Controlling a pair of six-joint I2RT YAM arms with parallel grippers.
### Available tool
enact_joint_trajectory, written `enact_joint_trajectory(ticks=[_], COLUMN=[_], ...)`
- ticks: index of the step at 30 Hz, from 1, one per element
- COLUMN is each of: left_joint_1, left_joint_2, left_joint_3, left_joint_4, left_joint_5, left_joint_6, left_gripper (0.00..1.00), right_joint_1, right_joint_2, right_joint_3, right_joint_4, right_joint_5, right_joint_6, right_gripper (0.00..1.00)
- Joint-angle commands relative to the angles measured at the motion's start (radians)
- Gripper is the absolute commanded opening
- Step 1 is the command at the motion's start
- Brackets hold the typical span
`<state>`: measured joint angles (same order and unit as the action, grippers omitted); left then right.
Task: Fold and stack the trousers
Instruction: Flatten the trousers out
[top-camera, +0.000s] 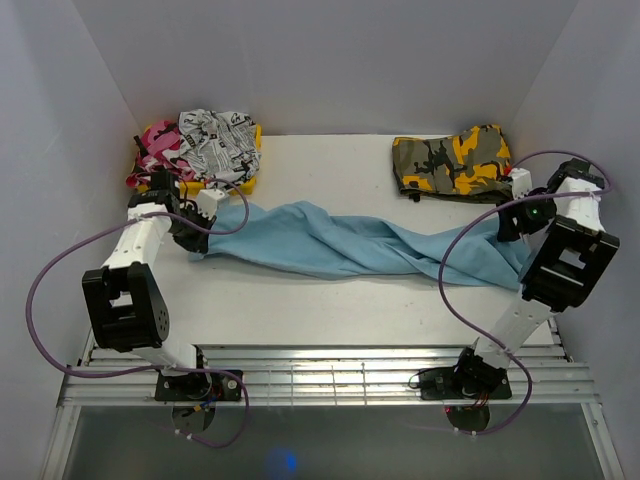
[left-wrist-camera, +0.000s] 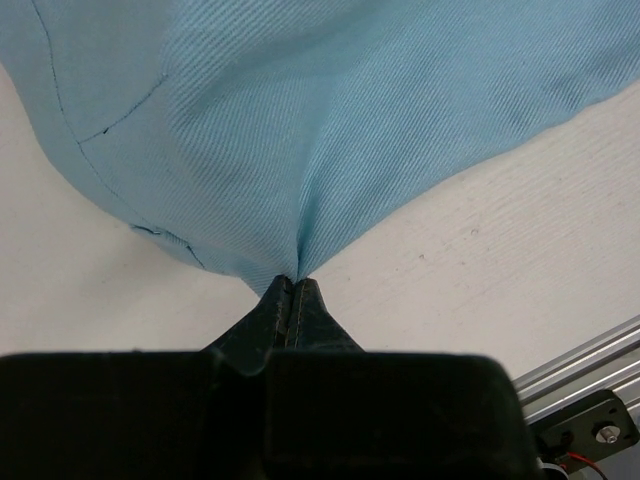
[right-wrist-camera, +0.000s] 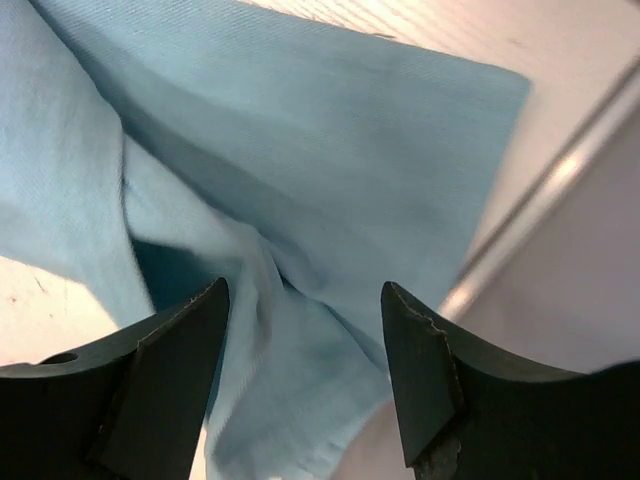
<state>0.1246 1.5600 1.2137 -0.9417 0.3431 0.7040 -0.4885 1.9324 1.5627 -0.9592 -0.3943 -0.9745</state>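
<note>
The light-blue trousers (top-camera: 340, 243) lie stretched and twisted across the table from left to right. My left gripper (top-camera: 200, 243) is shut on the cloth at the left end; in the left wrist view the trousers (left-wrist-camera: 330, 130) fan out from the pinched tips of that gripper (left-wrist-camera: 291, 282). At the right end my right gripper (top-camera: 520, 232) hangs open just above the cloth. In the right wrist view the gripper (right-wrist-camera: 305, 300) has wide-apart jaws, and the trousers (right-wrist-camera: 330, 180) lie loose below them, not pinched.
A pile of patterned pink, white and yellow clothes (top-camera: 200, 148) sits at the back left. A folded camouflage garment (top-camera: 452, 160) lies at the back right. The enclosure walls stand close on both sides, and a metal rail (right-wrist-camera: 540, 190) edges the table near the right gripper.
</note>
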Motion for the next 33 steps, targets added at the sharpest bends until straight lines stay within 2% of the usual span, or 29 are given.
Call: enact_joint_trajectory(ticks=[1, 6, 10, 13, 16, 20, 26, 30, 33], left_joint_1=[0.009, 0.013, 0.043, 0.079, 0.101, 0.099, 0.101, 0.102, 0.102], left_joint_2=[-0.077, -0.075, -0.066, -0.061, -0.048, -0.037, -0.031, -0.028, -0.015], left_joint_3=[-0.039, -0.048, -0.049, -0.046, -0.028, -0.008, -0.006, -0.008, 0.003], left_joint_4=[0.007, 0.009, 0.001, 0.001, -0.008, -0.014, -0.016, -0.012, -0.012], left_joint_5=[-0.023, -0.032, -0.032, -0.021, -0.009, 0.013, 0.010, 0.007, 0.005], left_joint_6=[0.046, 0.052, 0.069, 0.090, 0.095, 0.088, 0.088, 0.089, 0.084], left_gripper=[0.00, 0.00, 0.00, 0.00, 0.00, 0.00, 0.00, 0.00, 0.00], right_joint_1=[-0.025, -0.045, -0.044, -0.045, -0.082, -0.122, -0.130, -0.130, -0.130], right_joint_2=[-0.171, -0.315, -0.417, -0.466, -0.518, -0.549, -0.565, -0.567, -0.530], right_joint_3=[0.010, -0.103, -0.220, -0.339, -0.479, -0.576, -0.636, -0.694, -0.714], right_joint_4=[0.002, -0.119, -0.167, -0.199, -0.136, -0.021, 0.112, 0.186, 0.208], right_joint_5=[0.046, 0.060, 0.069, 0.156, 0.221, 0.241, 0.183, 0.206, 0.233], right_joint_6=[-0.068, -0.298, -0.388, -0.450, -0.529, -0.563, -0.582, -0.642, -0.656], right_gripper=[0.68, 0.64, 0.59, 0.59, 0.57, 0.50, 0.64, 0.65, 0.57])
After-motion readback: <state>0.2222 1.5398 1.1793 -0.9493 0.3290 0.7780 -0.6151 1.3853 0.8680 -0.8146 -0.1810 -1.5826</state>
